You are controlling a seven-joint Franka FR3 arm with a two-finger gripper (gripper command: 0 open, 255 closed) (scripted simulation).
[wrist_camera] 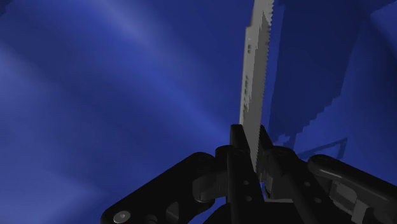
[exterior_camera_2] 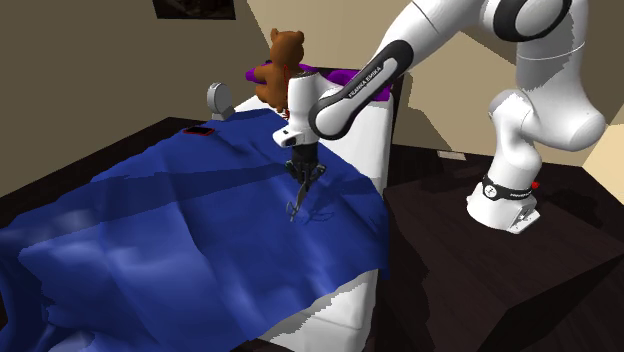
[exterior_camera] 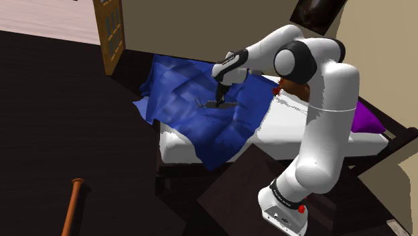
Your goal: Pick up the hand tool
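The claw (wrist_camera: 252, 145) is clenched on the hand tool (wrist_camera: 255, 76). In the wrist view its two black fingers press on either side of a thin grey blade with a saw-toothed edge, which sticks out well past the fingertips toward the blue blanket (wrist_camera: 114, 95).

In the shoulder view the claw (exterior_camera: 220, 92) points down over the middle of the blanket (exterior_camera: 177, 94), with the tool (exterior_camera: 216, 103) hanging below it. In the second exterior view the tool (exterior_camera_2: 296, 200) is a slim grey shape running down from the claw (exterior_camera_2: 303, 170) toward the blanket (exterior_camera_2: 180, 230), and a faint dark shadow lies on the cloth just beside its lower end. That lower end hangs clear of the blanket.

So reaching and gripping look done, and the lift looks under way. What is left is at most to hold the tool or raise it higher. The grip is on a thin, flat blade, so the tool could pivot or slip between the fingers as it rises.

A brown teddy bear (exterior_camera_2: 280, 65) sits beyond the blanket's far end, well apart from the tool.
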